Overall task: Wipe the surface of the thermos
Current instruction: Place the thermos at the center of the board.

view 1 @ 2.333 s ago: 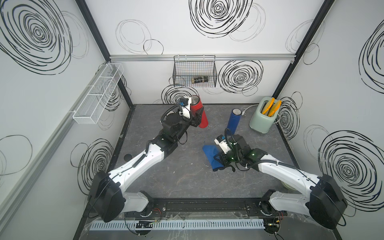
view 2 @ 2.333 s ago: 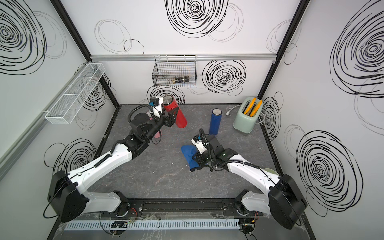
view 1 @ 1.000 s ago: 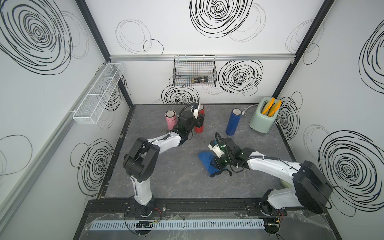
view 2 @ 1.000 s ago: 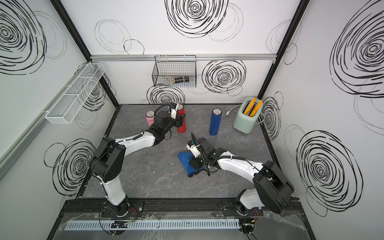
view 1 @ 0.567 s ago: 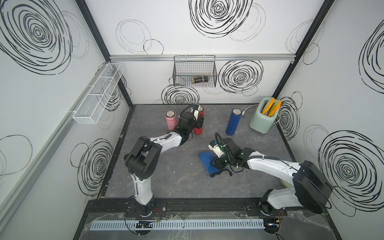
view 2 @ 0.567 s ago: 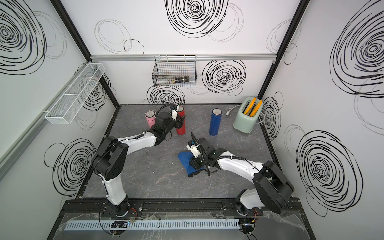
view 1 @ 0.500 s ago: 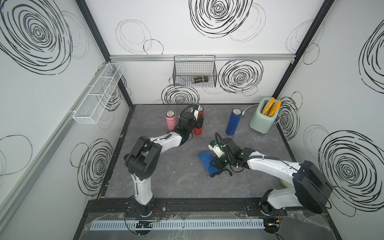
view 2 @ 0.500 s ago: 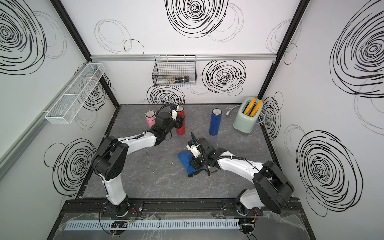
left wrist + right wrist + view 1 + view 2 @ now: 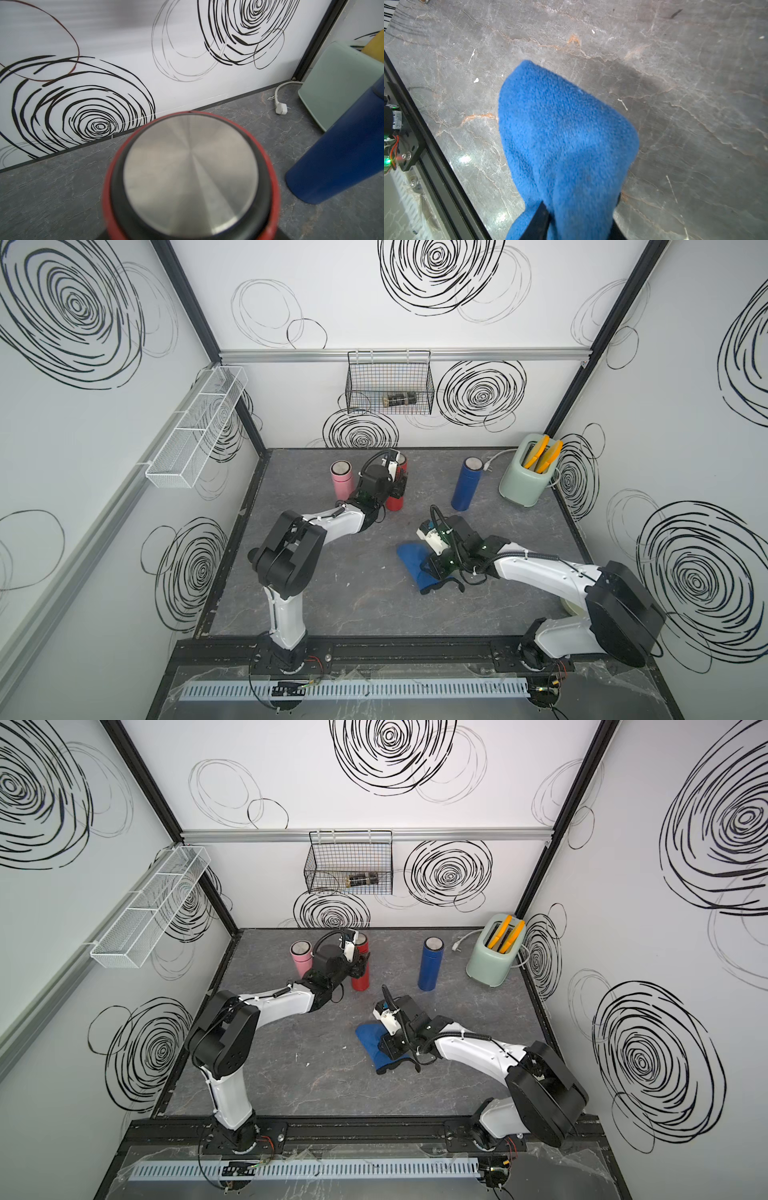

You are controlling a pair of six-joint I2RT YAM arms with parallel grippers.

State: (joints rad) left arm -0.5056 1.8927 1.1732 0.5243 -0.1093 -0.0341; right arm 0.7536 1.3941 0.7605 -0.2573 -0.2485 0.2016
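The red thermos [image 9: 394, 501] stands upright toward the back of the grey surface [image 9: 332, 593], and its steel lid fills the left wrist view. The left hand [image 9: 395, 484] is clamped around its upper body. A pink thermos [image 9: 341, 483] stands just beside it. A blue thermos [image 9: 467, 489] and a mint toaster [image 9: 519, 485] stand farther right. Nearer the front, apart from the red thermos, the right hand [image 9: 430, 568] pinches a blue cloth [image 9: 409, 562] low over the surface.

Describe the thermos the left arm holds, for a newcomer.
Below the black wire basket on the back wall, three thermoses stand on the grey table. The red thermos is the middle one, between the pink thermos and the blue thermos. Only it sits in the left gripper.
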